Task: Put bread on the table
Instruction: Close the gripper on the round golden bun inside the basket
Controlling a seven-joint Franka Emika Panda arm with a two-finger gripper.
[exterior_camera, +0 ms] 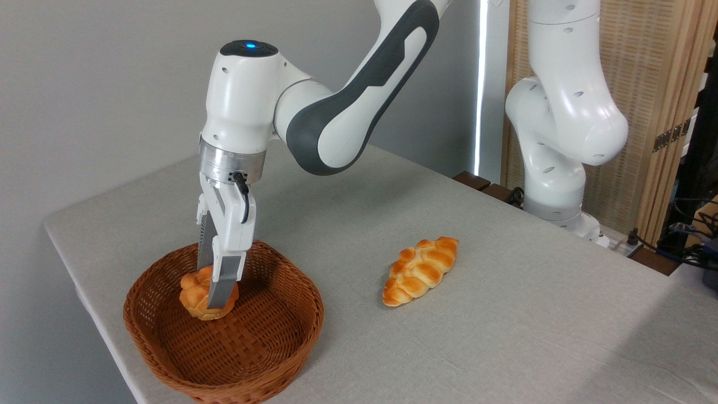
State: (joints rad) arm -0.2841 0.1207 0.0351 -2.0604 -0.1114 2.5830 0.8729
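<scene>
While the end effector point(216, 292) straddles the bread point(197, 296) inside the basket point(280, 331) (not yet pinching it), grasping is underway. Next, I judge, grip it, lift clear and set it on the bench point(505, 336) toward 3 o'clock

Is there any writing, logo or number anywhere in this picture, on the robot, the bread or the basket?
No readable text anywhere.
Robot arm: no lettering or logo visible, only a blue light on top.
Bread, braided loaf, basket, table: no labels.
Wooden panel: small dark marks, too small to read.
</scene>
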